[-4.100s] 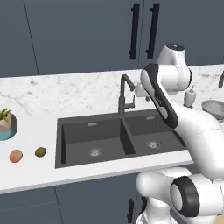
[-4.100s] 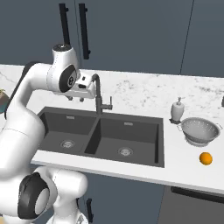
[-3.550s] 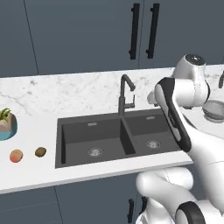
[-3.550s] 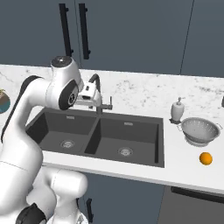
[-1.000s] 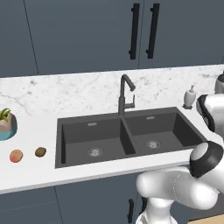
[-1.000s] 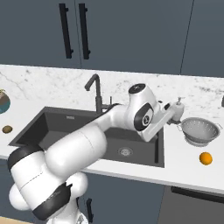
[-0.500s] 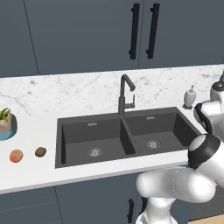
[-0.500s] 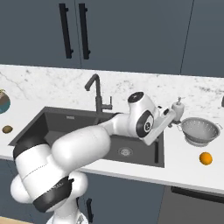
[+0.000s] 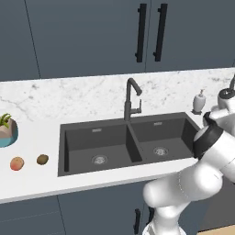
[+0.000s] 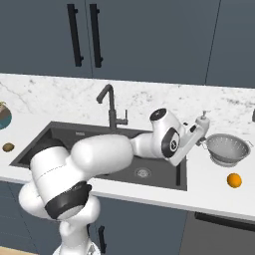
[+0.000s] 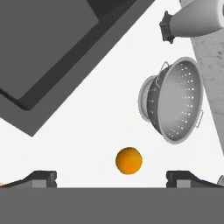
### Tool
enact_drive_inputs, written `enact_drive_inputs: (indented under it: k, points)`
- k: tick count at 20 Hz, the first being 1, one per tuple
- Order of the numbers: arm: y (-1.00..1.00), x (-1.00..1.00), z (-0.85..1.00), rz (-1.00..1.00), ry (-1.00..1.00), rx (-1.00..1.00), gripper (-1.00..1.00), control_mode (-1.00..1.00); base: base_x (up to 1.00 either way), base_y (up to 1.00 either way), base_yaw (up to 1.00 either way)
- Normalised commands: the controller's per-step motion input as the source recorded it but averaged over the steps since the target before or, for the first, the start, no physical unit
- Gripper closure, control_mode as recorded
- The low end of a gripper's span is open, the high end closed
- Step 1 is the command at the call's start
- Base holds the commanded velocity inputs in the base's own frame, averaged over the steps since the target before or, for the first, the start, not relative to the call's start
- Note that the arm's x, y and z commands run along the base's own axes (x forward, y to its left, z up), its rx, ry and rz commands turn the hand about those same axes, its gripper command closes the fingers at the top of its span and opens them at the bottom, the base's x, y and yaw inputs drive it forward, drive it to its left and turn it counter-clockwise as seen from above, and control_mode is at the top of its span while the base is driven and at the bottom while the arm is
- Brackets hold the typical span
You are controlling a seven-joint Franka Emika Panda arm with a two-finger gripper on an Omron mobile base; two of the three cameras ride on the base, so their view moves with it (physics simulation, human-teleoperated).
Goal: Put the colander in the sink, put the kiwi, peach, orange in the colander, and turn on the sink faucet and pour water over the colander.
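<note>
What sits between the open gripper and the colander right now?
The orange. In the hand view, the orange lies on the counter between the gripper and the colander, and the soap dispenser stands beyond.

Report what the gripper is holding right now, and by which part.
Nothing is held. The gripper is open above the counter, with the orange and the colander lying free ahead of it.

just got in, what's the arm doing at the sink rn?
Nothing is held. The white arm reaches right across the dark charcoal double sink, its tool open above the counter by the bright orange fruit and the silvery metal colander, which sits on the counter, not in the sink. The brown kiwi and pinkish-red peach wait left of the sink. No water runs from the dark faucet.
</note>
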Motion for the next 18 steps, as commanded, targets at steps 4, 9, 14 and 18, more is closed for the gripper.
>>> enact_drive_inputs:
  k: [4, 9, 14, 18]
  points:
    - [-0.26, 0.37, -0.02, 0.0, 0.07, -0.01, -1.0, -1.0, 0.0, 0.0, 0.0]
    - [-0.24, 0.22, -0.06, 0.0, 0.04, 0.0, -1.0, -1.0, 0.0, 0.0, 0.0]
    - [-0.22, 0.13, -0.06, 0.0, 0.0, 0.0, -1.0, -1.0, 0.0, 0.0, 0.0]
    - [-0.17, 0.2, -0.11, 0.0, 0.0, 0.0, -1.0, -1.0, 0.0, 0.0, 0.0]
